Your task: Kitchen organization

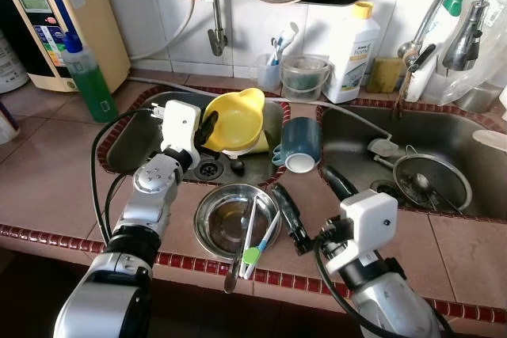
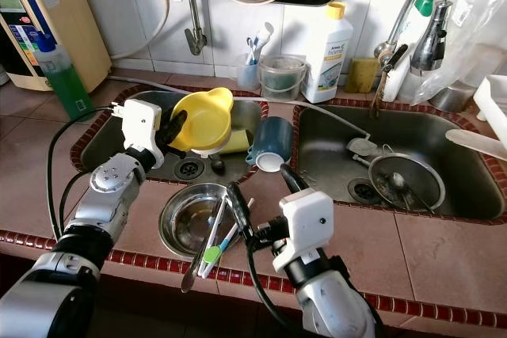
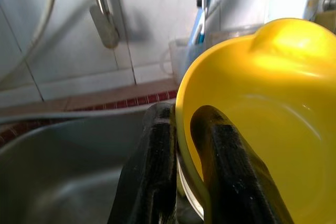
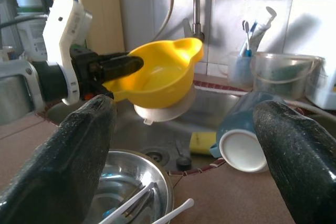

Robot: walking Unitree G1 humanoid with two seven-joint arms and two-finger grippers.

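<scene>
A yellow plastic bowl [image 1: 238, 120] with a pouring lip hangs tilted above the left sink [image 1: 131, 148]. My left gripper [image 1: 207, 129] is shut on its rim, one finger inside and one outside, as the left wrist view shows [image 3: 182, 115]. My right gripper [image 1: 303, 180] stands open over the counter, just right of a steel bowl [image 1: 218, 223] and in front of a blue mug [image 1: 301, 140]. The mug lies tipped at the sink edge with its white base toward me. A piece of steel cutlery and a green-handled utensil [image 1: 252, 255] rest in the steel bowl.
The right sink [image 1: 475, 136] holds a round metal strainer [image 1: 432, 181], under a faucet [image 1: 463, 33]. Along the back wall stand a white detergent bottle [image 1: 352, 49], a clear tub [image 1: 305, 77] and a toothbrush cup [image 1: 271, 69]. A green soap bottle [image 1: 91, 85] and a water purifier [image 1: 55, 21] stand left.
</scene>
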